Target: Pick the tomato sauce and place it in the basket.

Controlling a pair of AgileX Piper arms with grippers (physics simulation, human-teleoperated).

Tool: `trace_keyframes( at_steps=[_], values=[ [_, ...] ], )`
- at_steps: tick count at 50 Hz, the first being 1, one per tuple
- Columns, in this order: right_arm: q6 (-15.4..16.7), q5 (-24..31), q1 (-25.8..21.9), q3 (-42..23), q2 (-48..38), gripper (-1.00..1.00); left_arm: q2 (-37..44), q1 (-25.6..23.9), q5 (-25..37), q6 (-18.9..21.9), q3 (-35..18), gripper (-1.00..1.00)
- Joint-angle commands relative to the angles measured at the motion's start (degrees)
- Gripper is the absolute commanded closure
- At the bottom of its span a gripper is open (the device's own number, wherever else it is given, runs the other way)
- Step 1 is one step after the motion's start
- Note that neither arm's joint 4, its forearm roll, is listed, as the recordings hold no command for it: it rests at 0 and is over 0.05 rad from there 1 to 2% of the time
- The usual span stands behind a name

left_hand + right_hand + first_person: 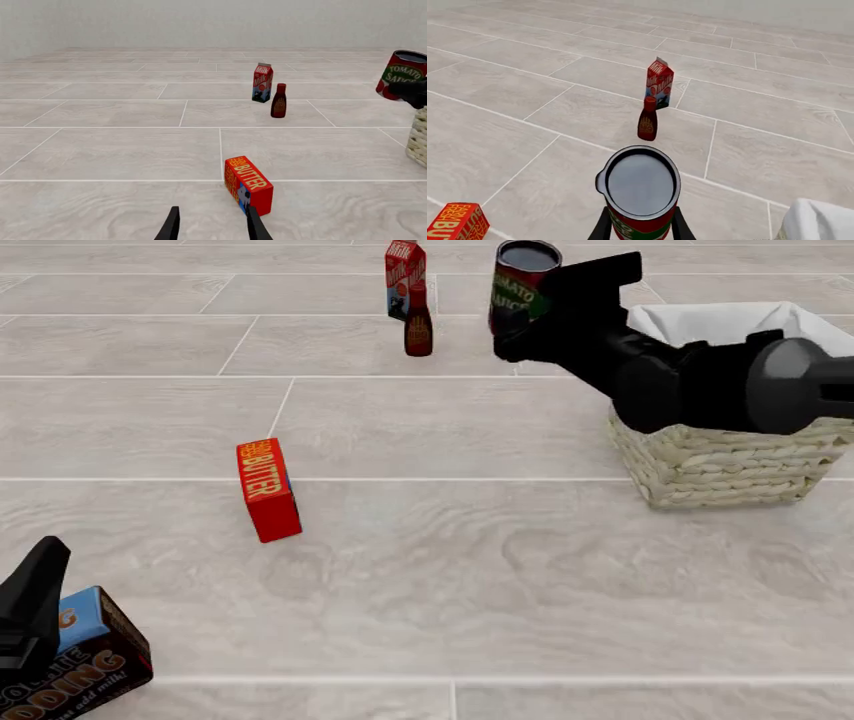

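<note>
Gripping the can point(639, 192), the right gripper point(639, 227) holds it aloft beside the basket point(721, 465); left gripper point(212, 227) open, empty.

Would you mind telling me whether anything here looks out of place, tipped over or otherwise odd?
Nothing looks spilled or damaged. The tomato sauce is off the table only because the right gripper holds it, beside the basket. The butter box lies flat on its long side; the bottle and milk carton stand upright.
</note>
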State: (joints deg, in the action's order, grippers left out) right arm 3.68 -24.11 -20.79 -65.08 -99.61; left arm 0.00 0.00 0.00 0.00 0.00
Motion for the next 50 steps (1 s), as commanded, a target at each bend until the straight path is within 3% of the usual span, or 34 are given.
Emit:
trace_keyframes(
  at_steps=[1, 50],
  values=[
    [-1.5, 2.7, 1.2, -0.4, 2.6, 1.0, 0.0, 0.0, 0.0, 0.0, 0.0, -1.0],
    [-2.9, 3.0, 13.6, 7.4, 12.8, 1.0, 0.0, 0.0, 0.0, 0.0, 0.0, -1.0]
  ],
)
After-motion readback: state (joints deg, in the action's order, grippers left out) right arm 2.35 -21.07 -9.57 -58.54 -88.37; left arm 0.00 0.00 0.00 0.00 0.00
